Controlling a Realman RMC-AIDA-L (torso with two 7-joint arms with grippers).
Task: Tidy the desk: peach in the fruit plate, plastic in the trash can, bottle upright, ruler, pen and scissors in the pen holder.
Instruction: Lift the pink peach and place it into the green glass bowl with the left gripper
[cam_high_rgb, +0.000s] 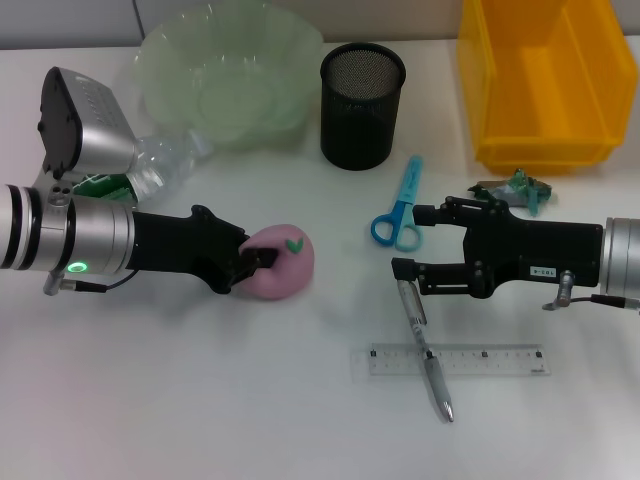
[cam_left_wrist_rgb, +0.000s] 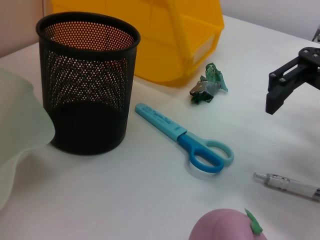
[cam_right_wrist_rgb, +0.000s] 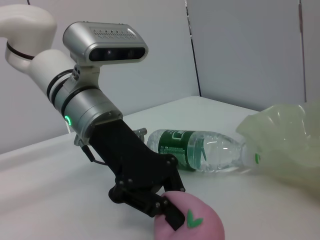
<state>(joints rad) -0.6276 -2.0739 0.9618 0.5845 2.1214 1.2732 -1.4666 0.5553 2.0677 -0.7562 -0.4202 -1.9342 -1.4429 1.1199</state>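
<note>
The pink peach (cam_high_rgb: 290, 262) lies on the table left of centre. My left gripper (cam_high_rgb: 264, 260) is shut on its left side; the right wrist view shows the gripper (cam_right_wrist_rgb: 169, 202) on the peach (cam_right_wrist_rgb: 200, 227). My right gripper (cam_high_rgb: 412, 240) is open and empty, just above the pen (cam_high_rgb: 428, 352) and next to the blue scissors (cam_high_rgb: 400, 208). The clear ruler (cam_high_rgb: 455, 360) lies under the pen. The bottle (cam_high_rgb: 165, 160) lies on its side by the green fruit plate (cam_high_rgb: 228, 70). The black mesh pen holder (cam_high_rgb: 362, 103) stands at the back. The crumpled green plastic (cam_high_rgb: 520, 188) lies beside the yellow bin (cam_high_rgb: 540, 85).
The left wrist view shows the pen holder (cam_left_wrist_rgb: 87, 85), scissors (cam_left_wrist_rgb: 187, 140), plastic (cam_left_wrist_rgb: 207, 85), pen (cam_left_wrist_rgb: 290, 185) and the open right gripper (cam_left_wrist_rgb: 292, 82). The bottle (cam_right_wrist_rgb: 195, 150) lies close behind the left arm.
</note>
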